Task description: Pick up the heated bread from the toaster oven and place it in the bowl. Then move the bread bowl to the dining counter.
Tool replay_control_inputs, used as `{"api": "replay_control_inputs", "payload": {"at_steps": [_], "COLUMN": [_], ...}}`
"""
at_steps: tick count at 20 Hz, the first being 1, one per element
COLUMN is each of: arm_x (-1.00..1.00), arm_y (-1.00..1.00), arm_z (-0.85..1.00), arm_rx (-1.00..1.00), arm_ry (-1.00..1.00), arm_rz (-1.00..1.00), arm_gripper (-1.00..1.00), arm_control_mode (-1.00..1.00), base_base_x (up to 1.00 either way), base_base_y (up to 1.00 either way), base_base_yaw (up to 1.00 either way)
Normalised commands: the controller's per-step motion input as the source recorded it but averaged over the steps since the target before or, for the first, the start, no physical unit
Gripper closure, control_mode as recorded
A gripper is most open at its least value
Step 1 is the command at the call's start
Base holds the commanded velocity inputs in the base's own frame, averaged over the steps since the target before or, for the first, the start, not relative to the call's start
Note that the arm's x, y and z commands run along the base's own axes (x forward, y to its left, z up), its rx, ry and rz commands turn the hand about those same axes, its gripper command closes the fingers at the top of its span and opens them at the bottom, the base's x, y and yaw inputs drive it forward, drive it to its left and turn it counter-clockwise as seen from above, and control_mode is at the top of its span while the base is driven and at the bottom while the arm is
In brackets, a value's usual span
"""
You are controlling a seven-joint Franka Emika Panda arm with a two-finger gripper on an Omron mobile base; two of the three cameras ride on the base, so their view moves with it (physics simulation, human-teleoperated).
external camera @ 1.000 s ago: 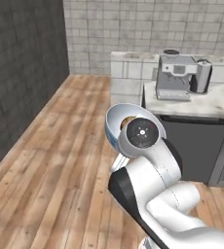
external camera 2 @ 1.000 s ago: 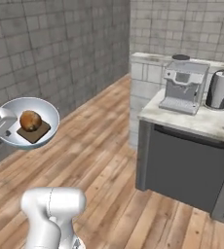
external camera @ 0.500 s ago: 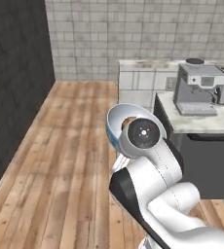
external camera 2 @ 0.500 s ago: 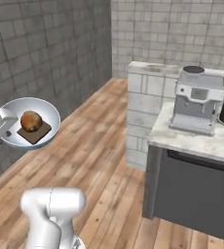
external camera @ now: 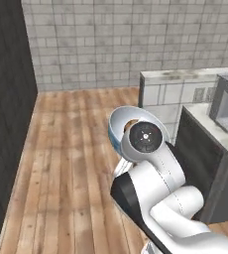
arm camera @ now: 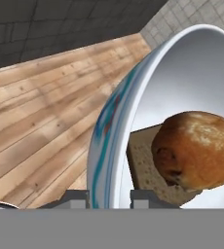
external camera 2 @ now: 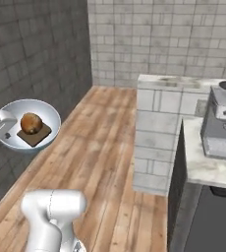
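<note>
Jaws pinched shut on the rim of the bowl, bun inside on a flat brown slice, carried above the wood floor; surroundings have swung since a second ago, base turning, dining surface not yet reached

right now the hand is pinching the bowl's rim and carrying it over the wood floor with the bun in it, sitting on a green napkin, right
Not quite: the bun sits on a flat brown square piece, not a green napkin, as the right base view shows. The rest holds: the hand pinches the rim of the bowl above the wood floor.
</note>
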Motion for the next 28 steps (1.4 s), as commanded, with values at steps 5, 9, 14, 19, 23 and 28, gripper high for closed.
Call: {"api": "replay_control_inputs", "payload": {"at_steps": [5, 9, 14, 19, 23, 28], "arm_x": [0.00, 0.00, 0.00, 0.00, 0.00, 0.00], "arm_y": [0.00, 0.00, 0.00, 0.00, 0.00, 0.00], "arm_z": [0.00, 0.00, 0.00, 0.00, 0.00, 0.00], "arm_rx": [0.00, 0.00, 0.00, 0.00, 0.00, 0.00], "arm_ry": [0.00, 0.00, 0.00, 0.00, 0.00, 0.00], "arm_rz": [0.00, 0.00, 0.00, 0.00, 0.00, 0.00], "arm_gripper": [1.00, 1.00, 1.00, 1.00, 1.00, 1.00], "arm_control_mode": [1.00, 1.00, 1.00, 1.00, 1.00, 1.00], "base_base_x": [1.00, 1.00, 1.00, 1.00, 1.00, 1.00], "base_base_y": [0.92, 0.92, 0.89, 0.89, 0.88, 0.89], "base_base_yaw": [-0.36, -0.40, -0.56, -0.57, -0.57, -0.57]}}
